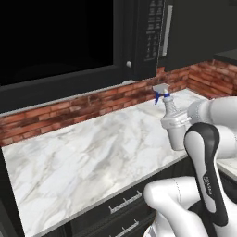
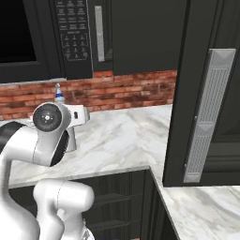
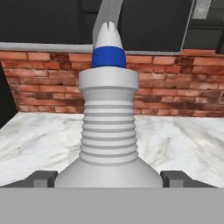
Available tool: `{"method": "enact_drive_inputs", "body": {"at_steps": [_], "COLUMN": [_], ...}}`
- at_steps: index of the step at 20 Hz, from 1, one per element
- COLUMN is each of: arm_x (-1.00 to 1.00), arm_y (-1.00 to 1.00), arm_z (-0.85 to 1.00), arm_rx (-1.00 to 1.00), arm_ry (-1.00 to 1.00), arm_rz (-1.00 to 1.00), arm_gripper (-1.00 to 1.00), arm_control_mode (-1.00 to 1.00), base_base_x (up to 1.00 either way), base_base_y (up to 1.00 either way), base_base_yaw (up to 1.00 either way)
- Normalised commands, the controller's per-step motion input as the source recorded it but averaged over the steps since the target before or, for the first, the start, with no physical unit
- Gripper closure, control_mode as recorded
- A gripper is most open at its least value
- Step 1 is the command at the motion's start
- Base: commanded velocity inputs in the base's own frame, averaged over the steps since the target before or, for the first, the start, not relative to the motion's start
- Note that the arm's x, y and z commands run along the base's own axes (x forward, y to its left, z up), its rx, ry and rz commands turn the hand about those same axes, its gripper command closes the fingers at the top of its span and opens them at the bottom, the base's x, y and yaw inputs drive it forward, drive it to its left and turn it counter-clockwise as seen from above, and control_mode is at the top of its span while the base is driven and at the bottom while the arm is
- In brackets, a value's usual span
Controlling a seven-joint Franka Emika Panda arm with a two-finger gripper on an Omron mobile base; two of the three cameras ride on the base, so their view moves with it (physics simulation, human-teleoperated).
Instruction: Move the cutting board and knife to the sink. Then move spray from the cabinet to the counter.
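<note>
Spray bottle [image 3: 108, 127] stands upright on the marble counter [image 1: 83, 152] near the brick wall [image 1: 69, 111], between my 2 fingertips [image 3: 43, 178]; my gripper [image 3: 108, 179] is spread wide around its body.

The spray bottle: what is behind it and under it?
Behind the spray bottle runs the red brick wall. The white marble counter lies around it; the bottle's base is hidden, so contact cannot be seen.
</note>
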Motion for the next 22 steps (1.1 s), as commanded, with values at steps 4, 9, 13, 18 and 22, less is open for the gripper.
{"method": "enact_drive_inputs", "body": {"at_steps": [4, 9, 13, 18, 22], "arm_x": [0.42, 0.35, 0.25, 0.31, 0.29], "arm_y": [-0.16, -0.25, -0.21, -0.21, -0.02], "arm_z": [-0.58, -0.50, -0.44, -0.36, -0.28], "arm_rx": [0.01, 0.04, 0.06, 0.07, 0.04], "arm_ry": [-0.03, -0.05, -0.11, -0.05, -0.01], "arm_rz": [0.08, 0.11, 0.12, 0.12, 0.06], "arm_gripper": [1.00, 1.00, 1.00, 1.00, 1.00], "arm_control_mode": [-1.00, -1.00, -1.00, -1.00, -1.00], "base_base_x": [0.00, 0.00, 0.00, 0.00, 0.00], "base_base_y": [0.00, 0.00, 0.00, 0.00, 0.00], "base_base_yaw": [0.00, 0.00, 0.00, 0.00, 0.00]}}
